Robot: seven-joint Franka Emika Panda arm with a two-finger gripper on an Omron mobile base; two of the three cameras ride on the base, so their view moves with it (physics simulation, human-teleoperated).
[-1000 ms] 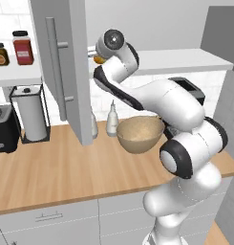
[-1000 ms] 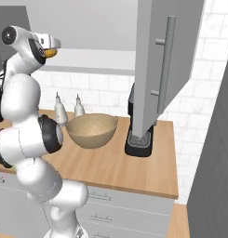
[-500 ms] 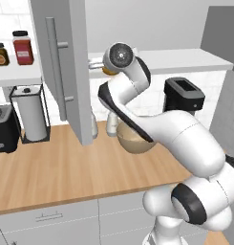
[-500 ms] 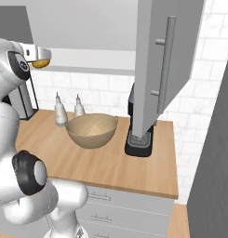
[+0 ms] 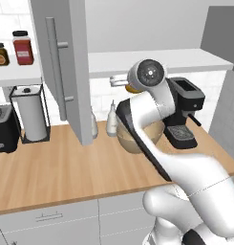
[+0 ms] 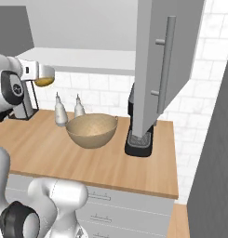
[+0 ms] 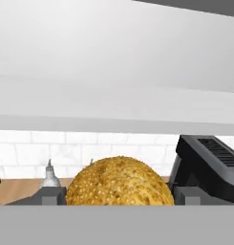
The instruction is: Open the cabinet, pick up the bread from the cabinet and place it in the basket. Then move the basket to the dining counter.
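1. One bun, the bread (image 7: pixel 119 182), pinched between my gripper (image 7: pixel 119 196) fingers, clear of the cabinet (image 5: pixel 66 72) shelf.
2. I'm holding it high because the basket (image 6: pixel 92 130) sits below on the worktop.

bread (image 7: pixel 119 182) between fingers (image 7: pixel 51 195), above basket (image 6: pixel 91 130)

The light-wood worktop (image 5: pixel 66 167) is lying well below the jaws, carrying a round tan basket (image 6: pixel 91 130) almost beneath them, two white bottles (image 6: pixel 61 111) just behind it, a black coffee machine (image 5: pixel 184 112), a wire-framed paper towel roll (image 5: pixel 29 115) and a black toaster (image 5: pixel 4 129).
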